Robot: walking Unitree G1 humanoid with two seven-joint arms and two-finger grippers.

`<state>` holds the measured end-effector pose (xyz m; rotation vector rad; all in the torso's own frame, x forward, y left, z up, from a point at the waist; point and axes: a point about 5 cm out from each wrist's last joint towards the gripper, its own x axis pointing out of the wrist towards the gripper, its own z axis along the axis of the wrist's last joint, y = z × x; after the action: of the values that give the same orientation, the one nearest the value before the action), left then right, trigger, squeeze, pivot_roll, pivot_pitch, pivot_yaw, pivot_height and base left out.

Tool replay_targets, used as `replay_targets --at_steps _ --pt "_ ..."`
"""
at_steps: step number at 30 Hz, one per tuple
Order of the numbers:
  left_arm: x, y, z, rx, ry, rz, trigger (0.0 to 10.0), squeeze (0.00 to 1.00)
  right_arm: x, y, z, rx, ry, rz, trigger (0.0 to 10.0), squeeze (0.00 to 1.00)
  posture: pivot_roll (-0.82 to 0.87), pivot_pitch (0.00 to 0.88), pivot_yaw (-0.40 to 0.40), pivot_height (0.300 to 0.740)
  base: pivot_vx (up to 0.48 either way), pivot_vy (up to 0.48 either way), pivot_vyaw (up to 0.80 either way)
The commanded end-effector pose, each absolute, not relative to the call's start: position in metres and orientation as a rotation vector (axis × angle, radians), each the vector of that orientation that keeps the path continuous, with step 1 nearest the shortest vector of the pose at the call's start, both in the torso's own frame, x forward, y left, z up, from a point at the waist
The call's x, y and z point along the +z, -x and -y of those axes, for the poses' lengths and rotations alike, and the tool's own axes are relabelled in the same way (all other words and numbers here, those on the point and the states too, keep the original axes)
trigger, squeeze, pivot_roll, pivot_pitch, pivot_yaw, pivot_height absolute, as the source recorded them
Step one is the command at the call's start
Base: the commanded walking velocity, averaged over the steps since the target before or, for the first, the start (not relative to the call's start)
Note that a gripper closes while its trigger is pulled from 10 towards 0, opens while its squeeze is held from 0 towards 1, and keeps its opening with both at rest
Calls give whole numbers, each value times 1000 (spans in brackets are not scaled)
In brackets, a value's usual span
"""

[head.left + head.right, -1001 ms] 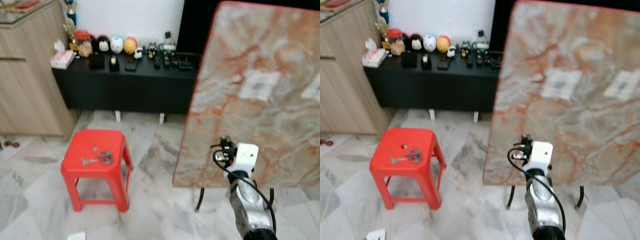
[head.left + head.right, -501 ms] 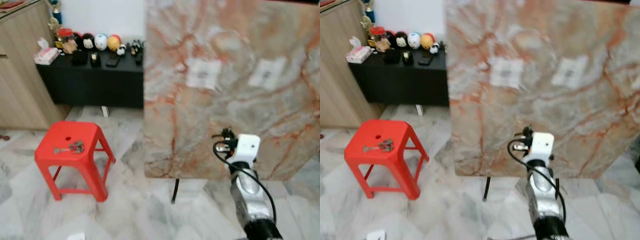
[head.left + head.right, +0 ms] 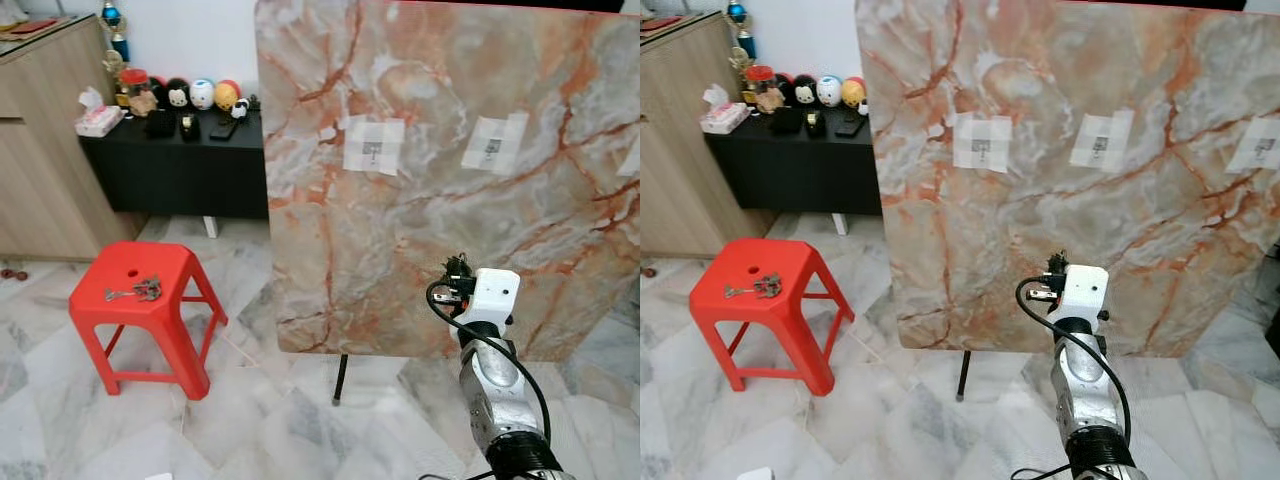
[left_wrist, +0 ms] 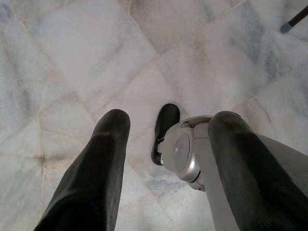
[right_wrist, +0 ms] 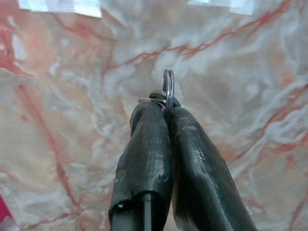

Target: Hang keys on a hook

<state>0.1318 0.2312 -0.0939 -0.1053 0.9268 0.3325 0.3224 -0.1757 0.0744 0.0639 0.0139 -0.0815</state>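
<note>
Marble-patterned board (image 3: 450, 180) stands upright on thin dark legs over the pale marble floor (image 3: 260, 420), with 3 taped paper squares on its face, each bearing a small printed code too small to make out clearly; the nearest-left square (image 3: 373, 146) sits high on the board. To the robot's left a wooden cabinet (image 3: 40, 150) meets a low black sideboard (image 3: 175, 160) lined with small figurines. A red plastic stool (image 3: 140, 300) stands on the floor nearer the robot, well apart from the board, with a second bunch of keys (image 3: 140, 291) lying on its seat. The right arm reaches forward toward the lower part of the board, and its right gripper (image 5: 166, 108) has both black fingers pressed together on the key ring (image 5: 168, 89), which sticks up past the tips, close to the board's surface. The left gripper (image 4: 166, 127) hangs over the floor with its 2 fingers spread wide apart, holding nothing.
</note>
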Motion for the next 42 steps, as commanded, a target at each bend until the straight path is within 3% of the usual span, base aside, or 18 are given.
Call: replay_targets --at_steps 1,10,20,27,42 --pt "-96 -127 -233 346 118 -950 10000 0 78 -326 173 -83 -60 2 10000 0 176 0 -56 740 0 255 0" --pt "-99 -115 -235 349 113 -971 10000 0 79 -321 163 -55 -80 17 10000 0 86 0 -39 740 0 277 0" --pt "-102 -110 -224 319 123 -990 10000 0 80 -321 179 -103 -84 19 10000 0 102 0 -49 740 0 226 0" --pt "-99 -110 -239 341 123 -972 10000 0 88 -327 174 -71 -85 26 10000 0 130 0 -82 740 0 0 0" --pt "-85 -120 -272 372 121 -909 10000 0 93 -325 166 -62 -81 55 10000 0 135 0 -74 740 0 0 0"
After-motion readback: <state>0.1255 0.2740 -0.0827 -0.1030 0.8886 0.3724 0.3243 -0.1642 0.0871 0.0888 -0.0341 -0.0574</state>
